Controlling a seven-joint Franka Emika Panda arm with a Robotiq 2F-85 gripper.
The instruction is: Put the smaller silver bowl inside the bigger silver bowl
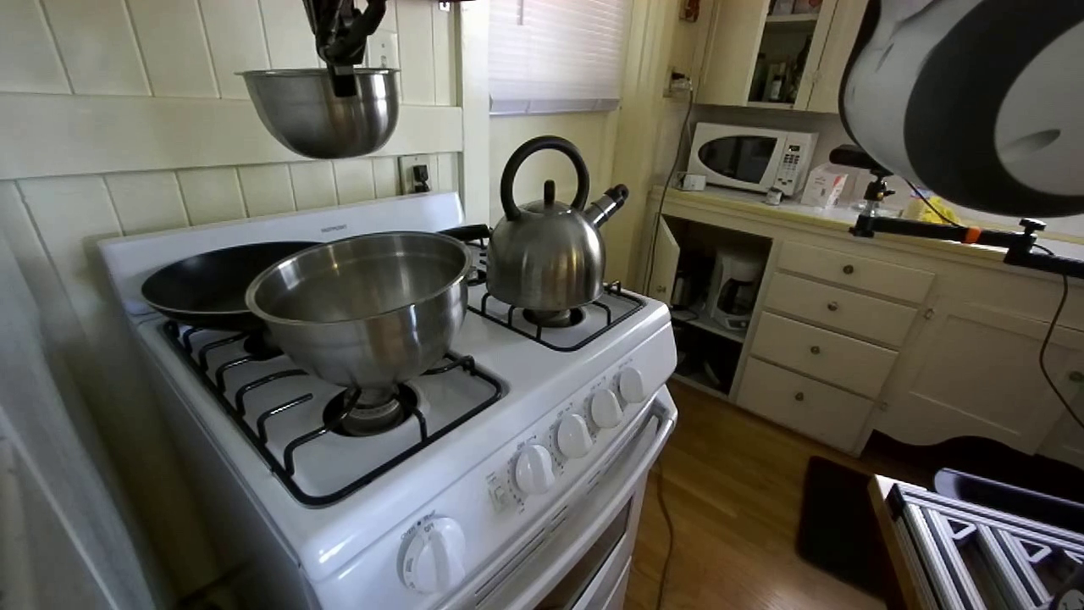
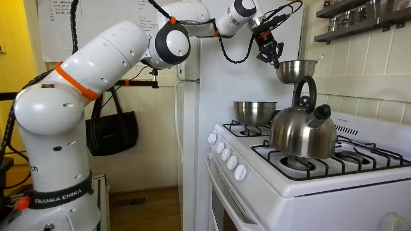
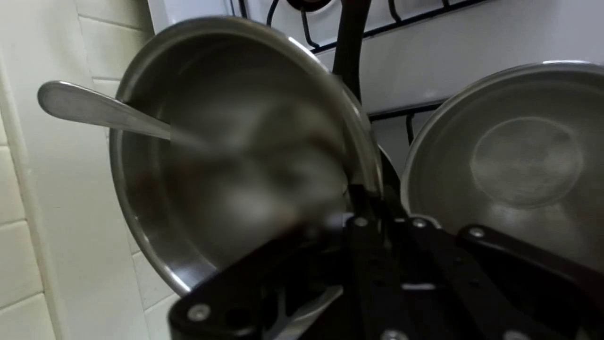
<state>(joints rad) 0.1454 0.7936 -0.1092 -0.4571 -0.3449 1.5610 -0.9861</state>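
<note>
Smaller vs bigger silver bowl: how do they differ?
The smaller bowl is narrower than the bigger bowl. The smaller bowl hangs from the fingers; the bigger bowl rests on the stove. A utensil handle sticks out of the smaller bowl, none from the bigger bowl. Both are silver, open upward.

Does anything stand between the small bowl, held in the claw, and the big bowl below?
Nothing visible blocks the way from the small bowl, held in the claw, to the big bowl. The frying pan sits lower; the kettle stands aside, seemingly off the path.
</note>
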